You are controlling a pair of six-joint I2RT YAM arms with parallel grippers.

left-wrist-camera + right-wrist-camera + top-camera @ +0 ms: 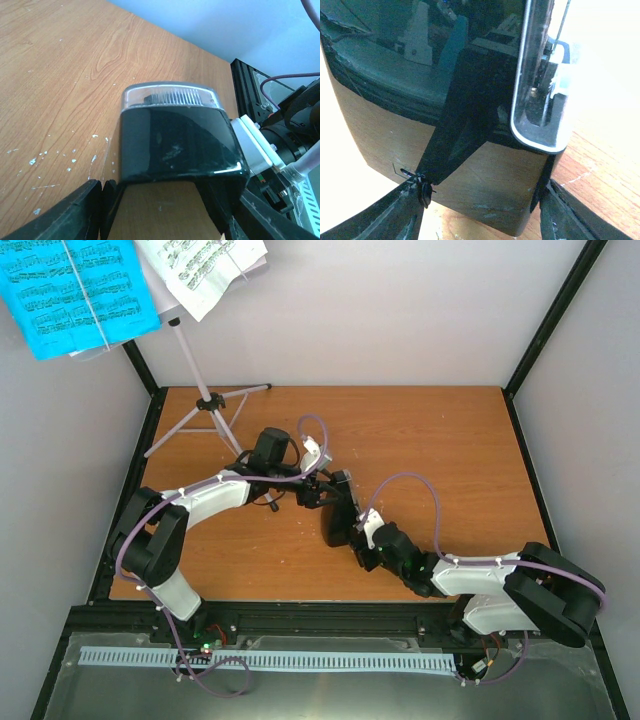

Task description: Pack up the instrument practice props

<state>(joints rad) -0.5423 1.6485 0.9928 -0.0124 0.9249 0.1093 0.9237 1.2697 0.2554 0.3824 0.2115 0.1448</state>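
Clamping the black metronome at a middling spread, the left gripper had one finger on each flank of the narrow top. The clear cover pointed away past its fingertips. The body was held tilted above the table.

The right gripper met it from the opposite end. Its fingers were drawn in against both sides of the same dark casing, with the clear window just ahead of its right finger. Two grips on one prop suggested a handover, or one arm steadying while the other worked the cover.

Well beyond the left gripper, the music stand stood upright, untouched, carrying the blue sheets and white sheets, so most of the packing remained.
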